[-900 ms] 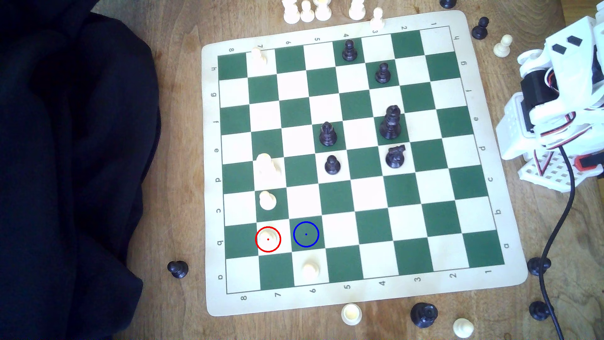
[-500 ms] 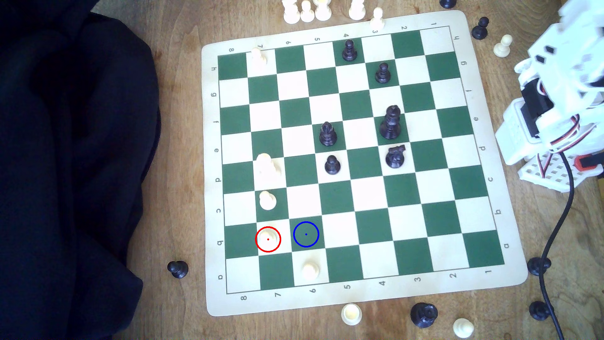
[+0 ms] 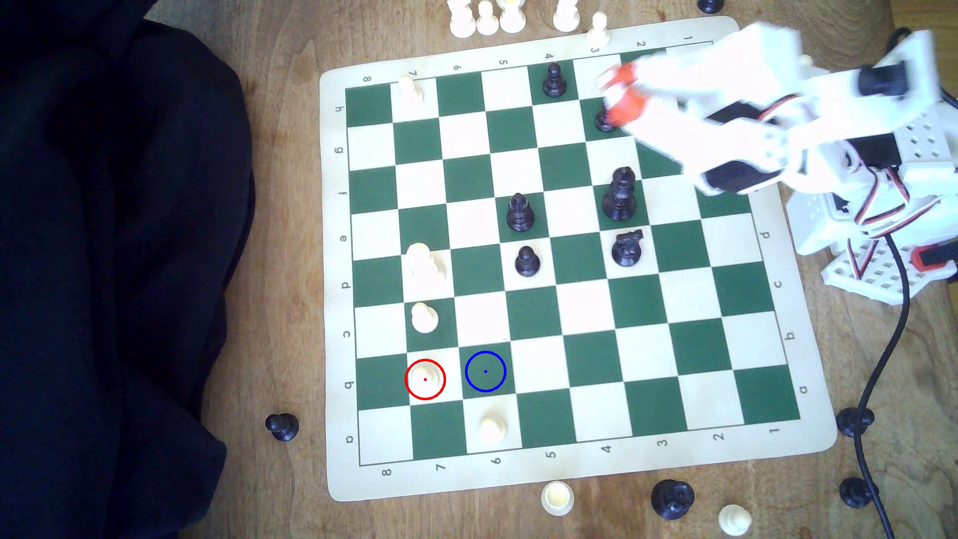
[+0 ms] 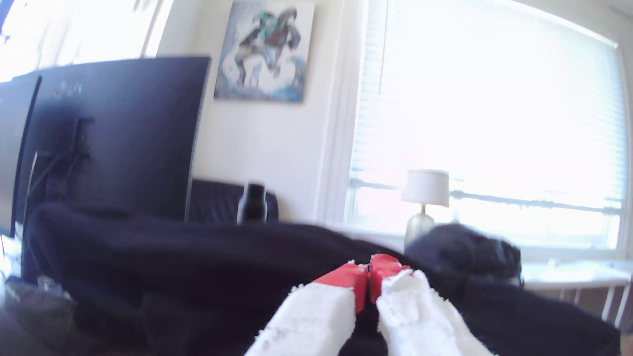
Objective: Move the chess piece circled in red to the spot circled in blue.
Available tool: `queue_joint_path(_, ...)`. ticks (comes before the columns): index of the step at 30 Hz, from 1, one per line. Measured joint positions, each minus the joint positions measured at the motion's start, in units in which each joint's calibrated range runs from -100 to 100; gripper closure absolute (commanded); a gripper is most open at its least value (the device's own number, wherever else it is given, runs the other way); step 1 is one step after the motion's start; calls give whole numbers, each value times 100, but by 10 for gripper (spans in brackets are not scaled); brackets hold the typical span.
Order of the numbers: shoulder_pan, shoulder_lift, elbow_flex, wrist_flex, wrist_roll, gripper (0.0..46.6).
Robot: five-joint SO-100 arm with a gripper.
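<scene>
At board's 7 o'clock corner: cream pawn (image 3: pixel 425 377), round head, red-ringed; blue-ringed green square (image 3: pixel 485 371) at its 3 o'clock; second white pawn (image 3: pixel 424 317) at 12; gripper (image 4: pixel 369 268) pressed together, empty.

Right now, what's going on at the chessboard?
The arm is reaching out over the board's far corner at the exterior view's upper right, blurred with motion. Its gripper, red fingertips together in the wrist view, holds nothing and is above a black pawn there. The white pawn circled in red stands untouched on its cream square near the opposite corner, and the blue-ringed green square beside it is unoccupied.
</scene>
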Motion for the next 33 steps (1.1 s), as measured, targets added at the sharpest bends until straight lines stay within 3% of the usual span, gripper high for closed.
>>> queue_joint_path(5, 59, 25, -452, 1602, 0, 462)
queue_joint_path(14, -435, 536, -1970, 4112, -5, 459)
queue_joint_path(19, -796, 1860, -2811, 4263, -5, 456)
queue_joint_path(30, -1091, 3427, -3760, 4526, -10, 464)
queue_joint_path(33, -1084, 3955, -4040, 4757, -44, 437)
